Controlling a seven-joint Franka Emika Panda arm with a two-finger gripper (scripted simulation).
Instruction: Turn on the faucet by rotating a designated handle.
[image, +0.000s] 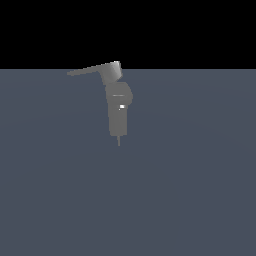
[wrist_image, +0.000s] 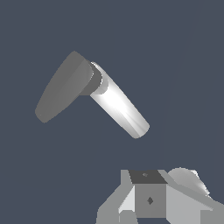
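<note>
In the exterior view the faucet (image: 119, 112) stands upright as a small matte grey body with a rounded middle, a tiny white spot and a thin pin below. Its handle (image: 89, 70) is a thin flat lever. It runs from a wedge-shaped hub on top toward the exterior view's left and tapers to a point. The arm does not show in that view. In the wrist view the faucet (wrist_image: 118, 107) appears as a bright rounded cylinder joined to a dark flat paddle-shaped part (wrist_image: 61, 89). Grey blocky parts of my gripper (wrist_image: 148, 200) sit at the picture's edge, apart from the faucet. Their spacing is unclear.
A flat dark blue-grey floor (image: 190, 190) spreads around the faucet, with a black background above the horizon. No other objects show in either view.
</note>
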